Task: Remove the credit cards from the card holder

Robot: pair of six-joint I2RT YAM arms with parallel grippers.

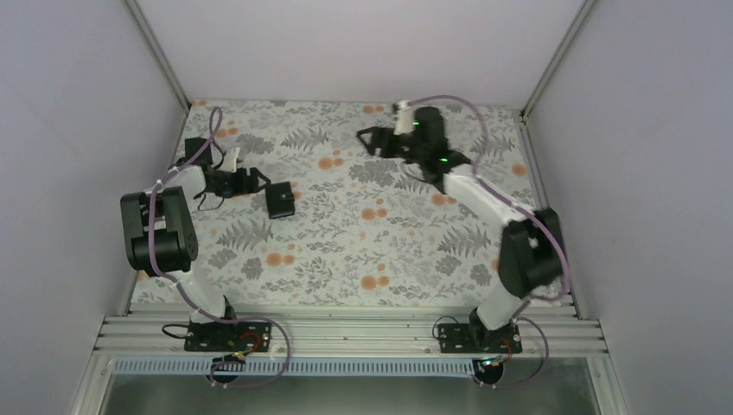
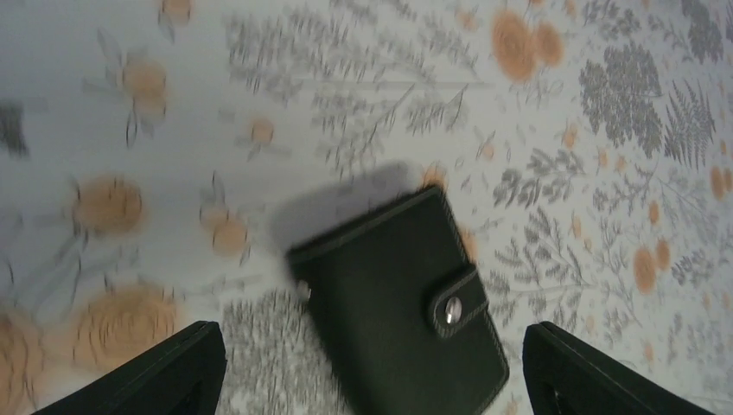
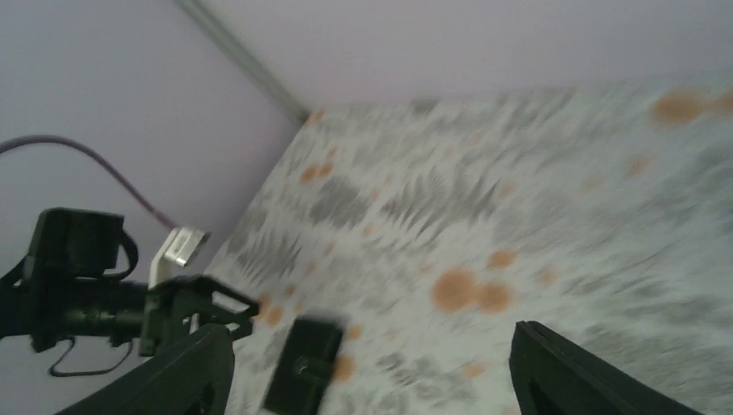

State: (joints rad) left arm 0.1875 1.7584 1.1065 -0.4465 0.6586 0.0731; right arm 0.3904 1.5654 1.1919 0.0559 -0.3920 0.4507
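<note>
While the card holder (image 1: 279,201) lies flat on the tabletop (image 1: 346,259), it is folded shut, and a small strap (image 2: 458,290) with a shiny round button (image 2: 448,309) keeps it closed. It is black with a stitched edge. A tiny pale dot (image 2: 302,290) shows on 1 side of it.

The left arm (image 1: 160,229) reaches in from the left of the card holder. The left jaws stand wide and hold nothing. In the left wrist view, the 2 black fingers (image 2: 164,372) sit low in the corners, 1 on each side of the card holder. A bit of tabletop shows between each finger and the card holder. From above, the tips of the left jaws are just beside the card holder's far left corner.

The right arm (image 1: 484,194) is well apart from the card holder, off to its right and farther back, near the back wall (image 1: 363,52). The right jaws stand wide too, with nothing in them. The right wrist view shows the card holder small and blurry, far off, with the left jaws just beside it.

The tabletop around the card holder has grey leaves and orange flowers on it. A purple cable (image 1: 467,108) runs along the right arm.
</note>
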